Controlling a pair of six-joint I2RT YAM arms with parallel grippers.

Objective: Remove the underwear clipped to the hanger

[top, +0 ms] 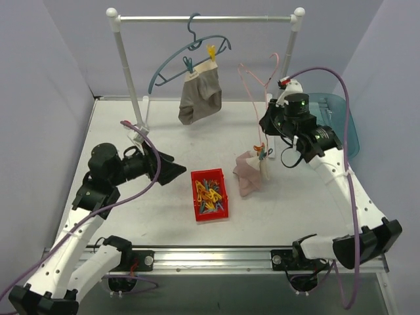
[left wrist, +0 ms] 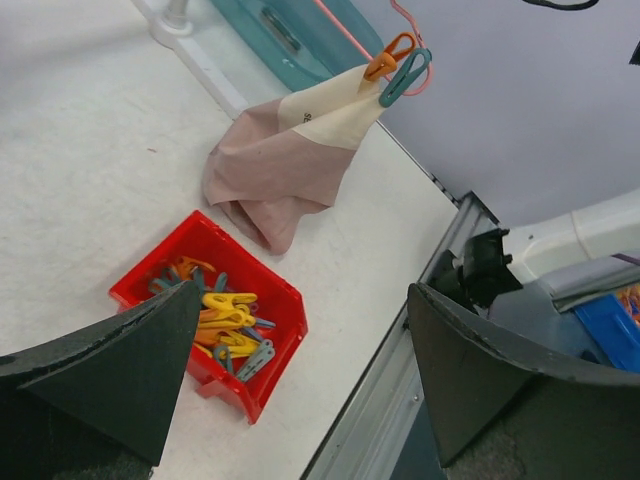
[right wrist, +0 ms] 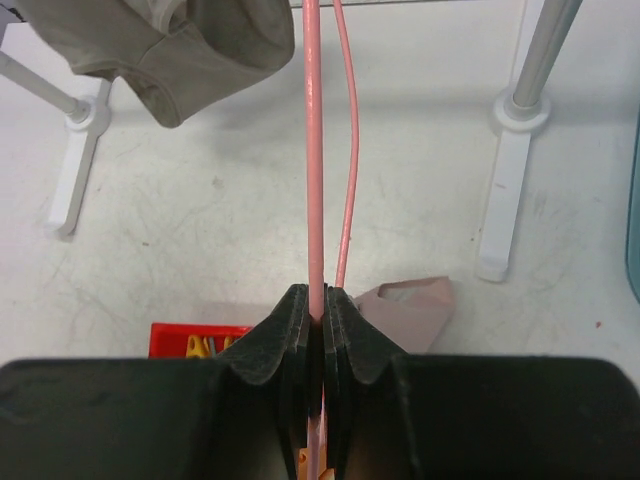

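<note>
While the left pincer (left wrist: 303, 290) gapes empty, the right pincer (right wrist: 317, 312) clamps the pink hanger (right wrist: 313, 150).

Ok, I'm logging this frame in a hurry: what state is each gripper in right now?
Left gripper: open, holding nothing.
Right gripper: shut on the pink hanger.

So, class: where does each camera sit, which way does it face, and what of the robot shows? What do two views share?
Top external: above and behind the bases, looking down at the table; left arm and right arm show.
Left wrist: on the left arm, looking past the bin to the pink underwear; open left tool frames it.
Right wrist: looks along the pink hanger towards the rack; right tool shut on it.
Shared: both wrist views show bin and pink underwear.
</note>
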